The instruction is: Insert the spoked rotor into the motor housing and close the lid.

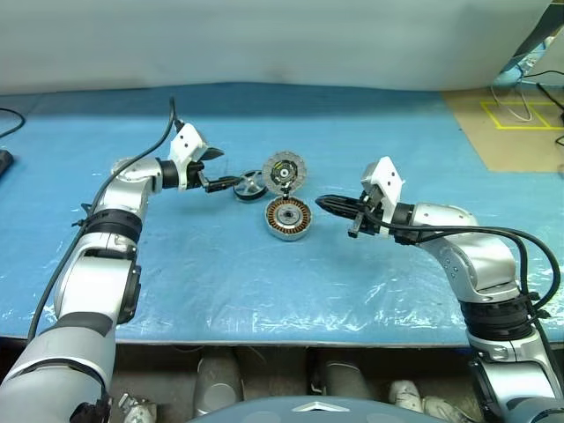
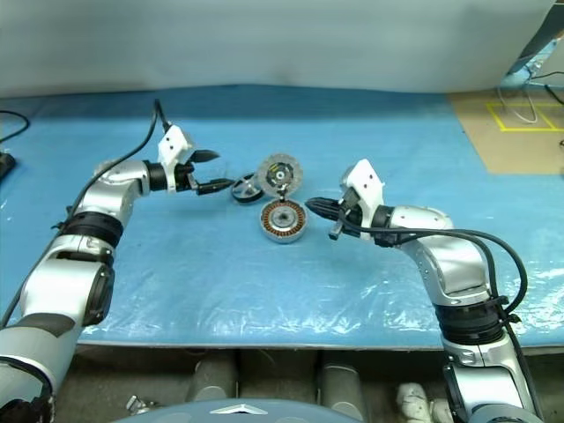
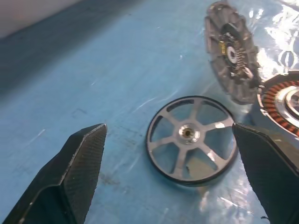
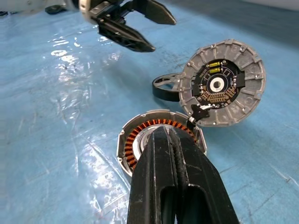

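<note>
The spoked rotor (image 1: 250,186) lies flat on the blue sheet, a silver wheel with a dark rim (image 3: 190,140). Just right of it sits the motor housing (image 1: 288,218), its copper windings showing (image 4: 140,140). The lid (image 1: 284,170) stands tilted up at the housing's far edge, black hub face towards me (image 4: 222,83). My left gripper (image 1: 220,169) is open, hovering just left of the rotor and pointing at it, with nothing between its fingers (image 3: 84,158). Shut and empty, my right gripper (image 1: 322,204) hangs above the sheet right of the housing, pointing at it.
The blue plastic-covered table (image 1: 264,291) ends at a front edge close to me. A white wall runs along the back. At the far right is a brown patch of table top with yellow tape (image 1: 520,115) and cables. A black cable (image 1: 9,119) lies at the far left.
</note>
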### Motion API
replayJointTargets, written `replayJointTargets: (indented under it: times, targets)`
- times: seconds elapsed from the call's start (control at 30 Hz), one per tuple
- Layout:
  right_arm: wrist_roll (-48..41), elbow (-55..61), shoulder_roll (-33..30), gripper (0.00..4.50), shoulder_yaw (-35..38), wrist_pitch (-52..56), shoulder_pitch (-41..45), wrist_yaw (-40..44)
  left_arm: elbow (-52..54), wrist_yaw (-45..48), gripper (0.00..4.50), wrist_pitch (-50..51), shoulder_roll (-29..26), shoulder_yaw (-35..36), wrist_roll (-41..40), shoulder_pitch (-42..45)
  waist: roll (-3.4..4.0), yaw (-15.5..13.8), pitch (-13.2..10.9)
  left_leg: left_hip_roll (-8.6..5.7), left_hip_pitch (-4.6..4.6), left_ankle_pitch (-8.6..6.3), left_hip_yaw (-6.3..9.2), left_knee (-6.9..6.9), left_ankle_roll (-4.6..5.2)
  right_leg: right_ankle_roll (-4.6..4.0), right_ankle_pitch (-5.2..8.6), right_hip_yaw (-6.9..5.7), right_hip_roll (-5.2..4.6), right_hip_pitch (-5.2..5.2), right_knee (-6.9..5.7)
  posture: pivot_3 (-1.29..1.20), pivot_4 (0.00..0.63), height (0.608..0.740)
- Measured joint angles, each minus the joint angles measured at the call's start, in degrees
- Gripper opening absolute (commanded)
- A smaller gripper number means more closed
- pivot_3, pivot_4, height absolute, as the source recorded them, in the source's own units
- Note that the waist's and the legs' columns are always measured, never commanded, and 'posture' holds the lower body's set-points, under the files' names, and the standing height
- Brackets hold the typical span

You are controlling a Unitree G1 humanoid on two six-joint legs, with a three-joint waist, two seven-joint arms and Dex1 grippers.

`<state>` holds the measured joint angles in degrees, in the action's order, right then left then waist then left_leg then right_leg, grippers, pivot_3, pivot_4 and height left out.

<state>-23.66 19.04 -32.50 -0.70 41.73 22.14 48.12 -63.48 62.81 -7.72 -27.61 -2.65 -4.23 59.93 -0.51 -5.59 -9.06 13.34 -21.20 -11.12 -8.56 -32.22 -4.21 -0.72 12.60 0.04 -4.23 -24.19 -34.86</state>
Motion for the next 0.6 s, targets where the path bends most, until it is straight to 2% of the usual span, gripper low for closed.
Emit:
replayJointTargets:
  times: [0.07,0.17,0.33,0.6]
  targets:
    - [-0.59,1.41,-0.13,1.22,0.07,0.26,-0.6,-0.6,-3.59,-0.01,3.92,-1.81,0.72,-0.73,1.96,2.18,0.0,0.02,0.0,-0.02,0.0,0.0,0.0,0.0,0.0,0.01,-0.01,0.02,-0.02,0.0,0.0,0.0,0.15,0.74]
    - [-1.16,3.21,-0.14,1.23,0.08,1.22,-1.3,-2.26,-7.12,0.9,3.0,-4.24,1.12,-2.69,5.5,3.93,-0.01,0.11,-0.01,-0.01,0.01,0.0,0.03,0.01,-0.01,0.02,-0.01,0.01,-0.01,0.0,0.0,0.0,0.15,0.74]
    - [-1.24,5.26,-0.16,1.23,0.08,1.88,-3.28,-5.01,-10.4,2.81,3.0,-5.37,2.54,-4.05,8.84,6.49,-0.03,-0.16,-0.02,-0.09,-0.03,0.0,0.06,-0.01,-0.01,0.06,-0.04,0.0,-0.07,0.01,0.01,0.0,0.15,0.74]
    - [-1.24,6.79,-0.69,1.23,0.06,1.89,-5.34,-7.34,-12.6,-0.1,3.0,-5.75,6.41,-5.77,14.04,7.53,-0.05,-0.23,-0.03,-0.14,-0.03,0.0,0.09,-0.04,-0.01,0.13,-0.07,0.02,-0.09,0.02,0.0,0.0,0.15,0.74]
